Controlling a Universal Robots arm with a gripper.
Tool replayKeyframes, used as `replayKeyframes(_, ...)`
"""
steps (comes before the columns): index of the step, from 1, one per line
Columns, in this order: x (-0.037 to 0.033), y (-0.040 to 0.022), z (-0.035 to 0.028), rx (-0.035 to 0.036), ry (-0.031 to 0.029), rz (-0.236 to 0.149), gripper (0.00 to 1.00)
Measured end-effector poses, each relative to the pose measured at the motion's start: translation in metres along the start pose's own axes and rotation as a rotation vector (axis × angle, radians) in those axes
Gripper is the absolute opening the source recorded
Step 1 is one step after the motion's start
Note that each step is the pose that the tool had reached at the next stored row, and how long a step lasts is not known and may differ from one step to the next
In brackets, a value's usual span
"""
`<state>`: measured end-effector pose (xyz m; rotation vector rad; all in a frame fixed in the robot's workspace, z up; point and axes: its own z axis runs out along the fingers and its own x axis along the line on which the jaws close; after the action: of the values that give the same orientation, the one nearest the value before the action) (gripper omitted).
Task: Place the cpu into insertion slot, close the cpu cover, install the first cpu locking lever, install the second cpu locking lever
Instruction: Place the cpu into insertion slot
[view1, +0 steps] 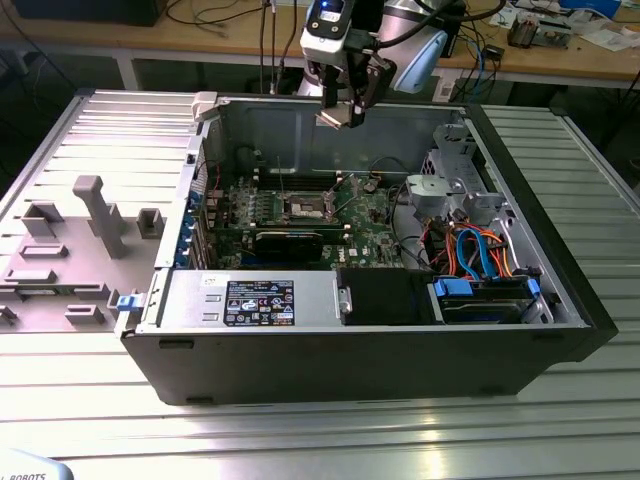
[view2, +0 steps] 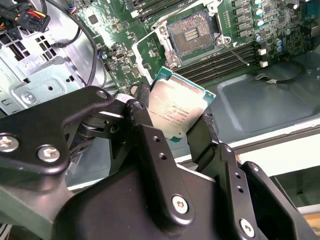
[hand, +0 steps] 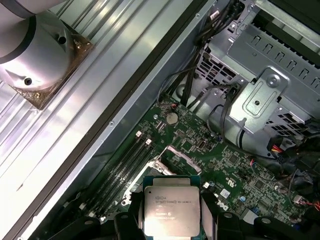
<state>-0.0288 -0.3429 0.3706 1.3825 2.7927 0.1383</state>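
The fingers (view2: 206, 131) pinched the cpu (view2: 177, 110) by two opposite edges, the gripper (view2: 175, 119) holding it aloft near the arm-side wall of the computer case (view1: 350, 355), well apart from the empty insertion slot (view2: 192, 35). Light, stiff and probably fragile underneath, it suited that edge hold, I judged.

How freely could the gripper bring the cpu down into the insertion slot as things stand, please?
Probably freely: the gripper, shut on the cpu, hangs above the open case, and the insertion slot lies uncovered with nothing visibly between.
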Motion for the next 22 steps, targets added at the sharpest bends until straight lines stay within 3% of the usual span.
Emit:
replayKeyframes(4,0.0001,-0.0002,0.0003,-0.0010,-0.0043,0.049,0.54)
replayKeyframes(11,0.0049,-0.0065,-0.0001,-0.0015,-0.0055,0.068,0.54)
replayKeyframes(20,0.0049,-0.0069,0.0034,-0.0054,-0.0240,0.277,0.54)
replayKeyframes(22,0.0049,-0.0069,0.0041,-0.0060,-0.0266,0.305,0.54)
